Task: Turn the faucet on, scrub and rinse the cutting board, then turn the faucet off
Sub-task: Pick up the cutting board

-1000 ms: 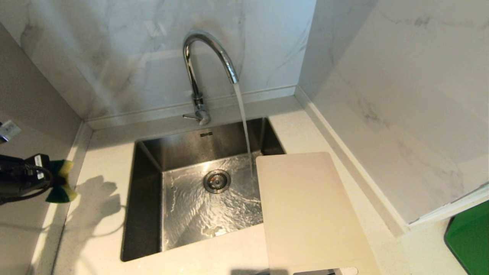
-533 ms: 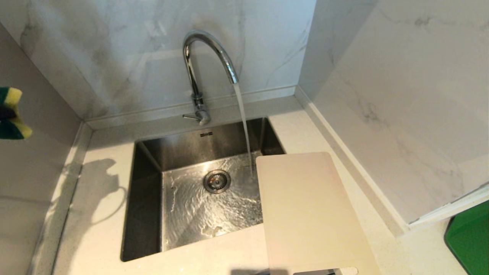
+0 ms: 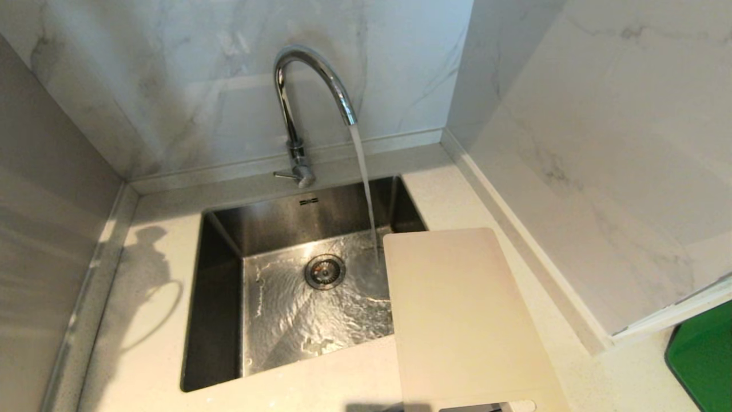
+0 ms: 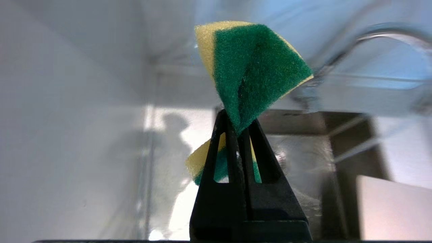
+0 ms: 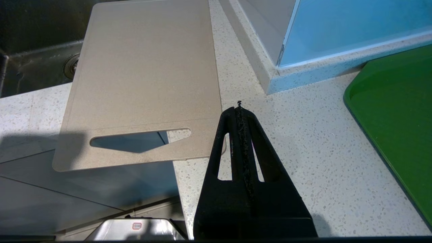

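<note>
The sink takes running water from the faucet, already on. The cutting board lies on the counter to the right, one corner jutting over the basin – handy for rinsing, though the stream lands just beside it. The left gripper is clenched on a sponge, presumably for scrubbing. The right gripper hangs pinched together, empty, near the board's handle slot.

Chrome faucet runs; cream cutting board overhangs the basin.

Chrome faucet, cream-white cutting board, green-and-yellow sponge, speckled white countertop, green tray
</note>
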Tool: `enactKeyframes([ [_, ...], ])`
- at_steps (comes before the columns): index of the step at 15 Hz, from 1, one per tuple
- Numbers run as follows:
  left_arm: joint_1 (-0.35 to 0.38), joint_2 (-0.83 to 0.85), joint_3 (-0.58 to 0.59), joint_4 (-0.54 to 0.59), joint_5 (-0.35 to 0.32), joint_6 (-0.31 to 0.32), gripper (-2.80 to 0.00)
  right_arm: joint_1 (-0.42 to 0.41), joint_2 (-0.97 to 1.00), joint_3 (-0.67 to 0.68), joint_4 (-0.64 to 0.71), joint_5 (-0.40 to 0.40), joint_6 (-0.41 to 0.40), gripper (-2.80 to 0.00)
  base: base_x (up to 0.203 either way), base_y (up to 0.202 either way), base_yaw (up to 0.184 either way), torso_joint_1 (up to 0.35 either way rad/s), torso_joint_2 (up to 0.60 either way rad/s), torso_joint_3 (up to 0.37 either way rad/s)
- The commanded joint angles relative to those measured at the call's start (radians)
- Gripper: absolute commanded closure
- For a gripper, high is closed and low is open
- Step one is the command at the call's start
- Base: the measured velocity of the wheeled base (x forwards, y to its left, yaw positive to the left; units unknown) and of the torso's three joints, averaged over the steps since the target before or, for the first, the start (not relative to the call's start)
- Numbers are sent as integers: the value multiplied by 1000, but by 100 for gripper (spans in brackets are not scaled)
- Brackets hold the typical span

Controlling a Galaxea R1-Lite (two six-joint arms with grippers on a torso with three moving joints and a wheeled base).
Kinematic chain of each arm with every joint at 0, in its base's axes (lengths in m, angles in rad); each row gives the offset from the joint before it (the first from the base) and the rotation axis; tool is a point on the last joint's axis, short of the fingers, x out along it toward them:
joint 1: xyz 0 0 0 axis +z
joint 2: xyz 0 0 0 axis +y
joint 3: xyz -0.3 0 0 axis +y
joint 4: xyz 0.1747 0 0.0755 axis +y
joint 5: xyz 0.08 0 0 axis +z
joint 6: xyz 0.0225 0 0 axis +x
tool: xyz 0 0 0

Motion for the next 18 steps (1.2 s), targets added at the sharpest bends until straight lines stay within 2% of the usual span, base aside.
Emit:
enactKeyframes([
  [1,0,-107,14,22,-46,-1,0,0,0,0,1,0,1,0,0,0,0,0,0,0],
  [3,-1,-181,85,48,-84,0,0,0,0,0,-1,0,2,0,0,0,0,0,0,0],
  [8,-5,-377,364,48,-188,7,0,0,0,0,0,0,1,0,0,0,0,0,0,0],
  [11,-50,-474,490,48,-259,16,0,0,0,0,-1,0,1,0,0,0,0,0,0,0],
  [16,-117,-662,752,47,-274,18,0,-1,0,0,0,0,1,0,0,0,0,0,0,0],
  [18,-173,-740,856,46,-273,18,0,-1,0,0,1,0,1,0,0,0,0,0,0,0],
])
